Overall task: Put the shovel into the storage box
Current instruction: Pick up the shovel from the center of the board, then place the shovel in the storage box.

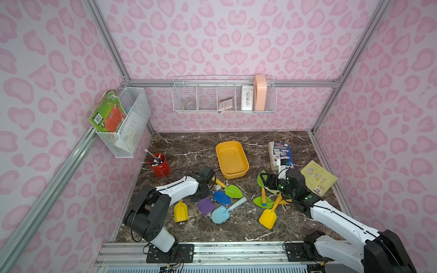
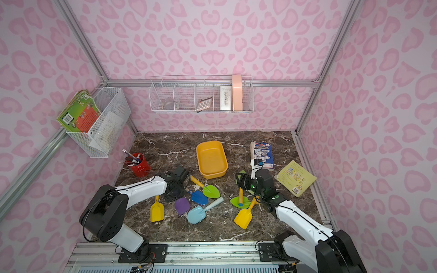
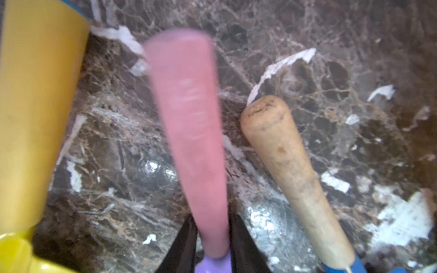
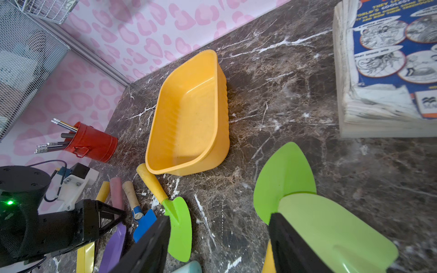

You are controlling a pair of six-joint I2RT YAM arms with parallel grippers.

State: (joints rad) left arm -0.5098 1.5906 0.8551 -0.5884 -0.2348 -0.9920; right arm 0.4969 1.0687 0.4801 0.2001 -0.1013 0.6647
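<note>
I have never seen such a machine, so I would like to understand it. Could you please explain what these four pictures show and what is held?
This is a robot with two arms at a marble table. Two pictures look down on the whole scene from above; the other two come from a camera on each arm's wrist. Coloured toy shovels lie on the table, with an empty yellow-orange storage box, a red pen cup and a book. The left claw is closed on the purple shovel, by its pink handle. The right claw is open and holds nothing, near a green shovel.
</note>
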